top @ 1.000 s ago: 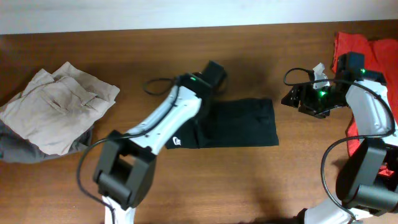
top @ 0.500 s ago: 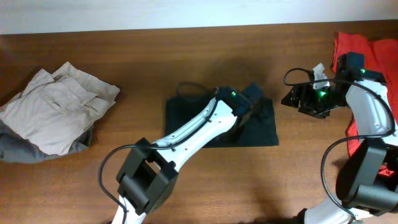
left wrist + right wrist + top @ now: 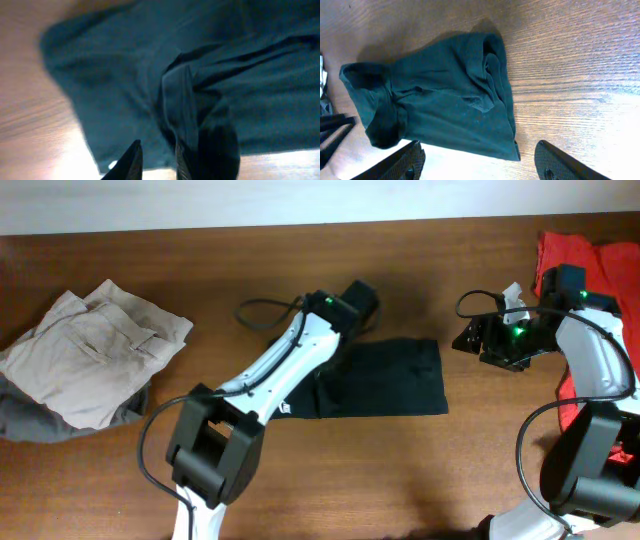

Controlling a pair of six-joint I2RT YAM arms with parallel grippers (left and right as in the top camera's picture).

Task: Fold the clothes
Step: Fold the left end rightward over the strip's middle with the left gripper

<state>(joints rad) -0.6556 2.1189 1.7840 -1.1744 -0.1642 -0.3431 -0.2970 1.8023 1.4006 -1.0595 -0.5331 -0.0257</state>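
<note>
From overhead, my left arm (image 3: 290, 370) lies across the left end of the black short-sleeved cotton T-shirt (image 3: 390, 375), so that end is hidden from me there. The shirt lies folded into a flat oblong near the middle of the brown wooden bench (image 3: 450, 480), well apart from both piles of clothing. The left gripper (image 3: 357, 298) sits over the shirt's left part, its fingers covered by the wrist housing from above.

The left wrist view is blurred and tinted. In it the fingers (image 3: 132, 160) stand narrowly parted over the cloth with nothing between them. One of them melts into a dark raised fold, and I cannot trace its outline or tell whether it touches the cloth.

The right wrist view gives me what overhead lacks: the whole shirt, bunched at one end and softly ridged near the other. The right gripper (image 3: 479, 150) is released, its fingers wide apart and gripping nothing. Overhead it sits beside the shirt's right end, clear of it.

The crumpled beige trousers (image 3: 95, 345) run off the left edge over something grey. The bright red garments (image 3: 590, 250) are cut by the right edge and partly behind the right arm (image 3: 590, 370).
</note>
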